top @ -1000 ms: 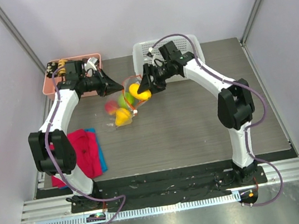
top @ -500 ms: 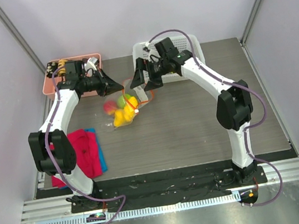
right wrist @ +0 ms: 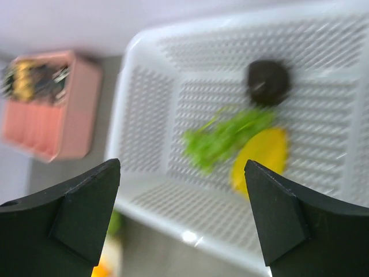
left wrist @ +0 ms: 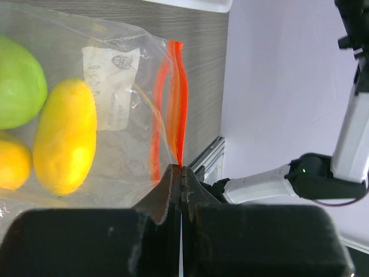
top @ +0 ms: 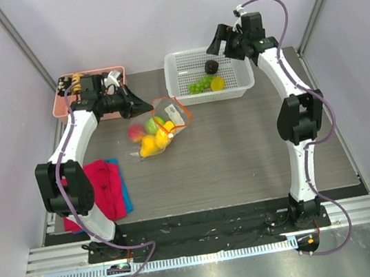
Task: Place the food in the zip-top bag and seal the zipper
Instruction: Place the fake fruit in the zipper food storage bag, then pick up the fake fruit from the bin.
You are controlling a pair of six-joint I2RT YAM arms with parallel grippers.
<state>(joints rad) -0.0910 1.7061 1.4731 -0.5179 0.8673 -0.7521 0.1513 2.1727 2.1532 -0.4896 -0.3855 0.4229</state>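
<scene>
The clear zip-top bag lies on the table with its mouth to the right. It holds a green apple, a red apple and two lemons. My left gripper is shut on the bag's orange-red zipper at its end. The left wrist view shows the green apple and a lemon through the plastic. My right gripper is open and empty above the white basket. The basket holds the dark plum, green grapes and a lemon.
A pink bin of small items stands at the back left, behind my left gripper. A red-pink cloth lies over a blue one at the left front. Walls close in the left, back and right sides.
My right gripper left the bag's mouth and swung up and right to above the basket, now without the lemon it held. The left gripper kept its hold on the bag.
</scene>
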